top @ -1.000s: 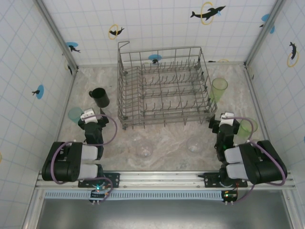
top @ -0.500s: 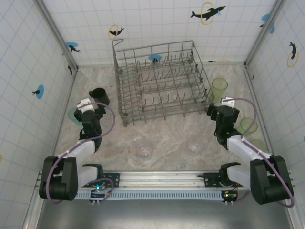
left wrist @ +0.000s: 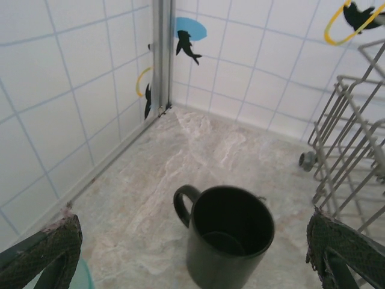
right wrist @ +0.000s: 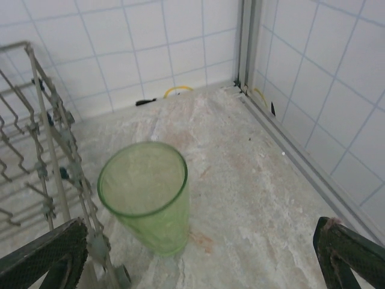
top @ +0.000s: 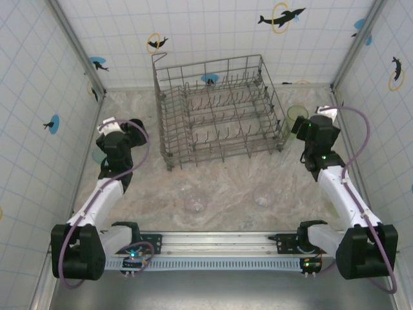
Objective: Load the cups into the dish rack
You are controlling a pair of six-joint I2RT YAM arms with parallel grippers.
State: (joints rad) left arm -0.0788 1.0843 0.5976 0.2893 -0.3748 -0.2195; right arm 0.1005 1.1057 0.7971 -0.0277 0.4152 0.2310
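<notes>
The dish rack [top: 219, 110] stands on the marbled surface [top: 226, 187] toward the far edge, roughly midway between the left and right edges, and its tines carry no cups. The left hand [top: 122, 135] hovers near the left edge, its fingers [left wrist: 45, 253] spread wide with nothing between them. From the left wrist, the black mug [left wrist: 227, 238] stands upright just ahead of that hand, mouth up, handle turned toward the left wall, beside the rack's left side. A sliver of a teal cup [top: 98, 156] shows near the left edge beside that arm.

The right hand [top: 310, 129] hovers near the far right corner, its fingers [right wrist: 45, 256] likewise wide apart and gripping nothing. A light-green tumbler [right wrist: 147, 195] stands upright in front of it, just beside the rack's right side and not in it. Two clear cups [top: 195, 201] [top: 262, 197] sit on the surface toward the near edge, well apart from both hands and from the rack
</notes>
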